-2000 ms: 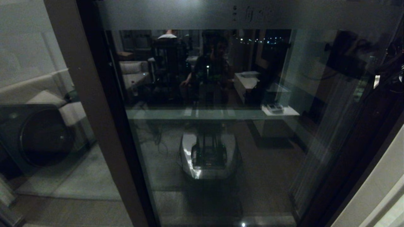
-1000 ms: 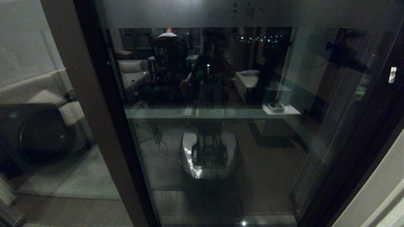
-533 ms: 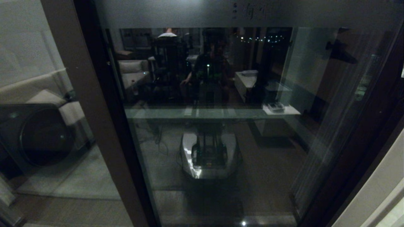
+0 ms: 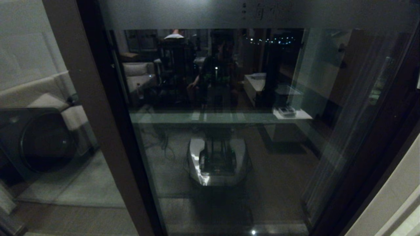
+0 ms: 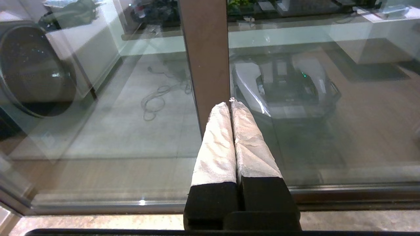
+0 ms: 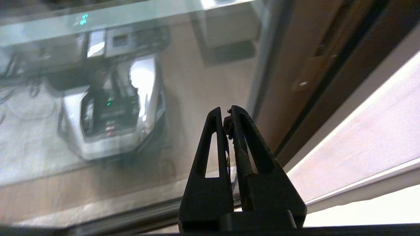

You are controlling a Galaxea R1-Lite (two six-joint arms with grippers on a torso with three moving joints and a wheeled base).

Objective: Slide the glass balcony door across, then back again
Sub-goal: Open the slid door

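Left gripper: cloth-wrapped fingers pressed together, nothing held, low in front of a brown stile.
Right gripper: black fingers closed, empty, off the glass, near the door's right edge.
Glass balcony door: fills the head view's middle, its dark brown stile with small silver screws close to the right-hand jamb.
Behind glass: washing machine on the left.

The door fills the middle, its stile at the right beside the wall. A fixed stile stands left of it, a washer behind the glass further left.
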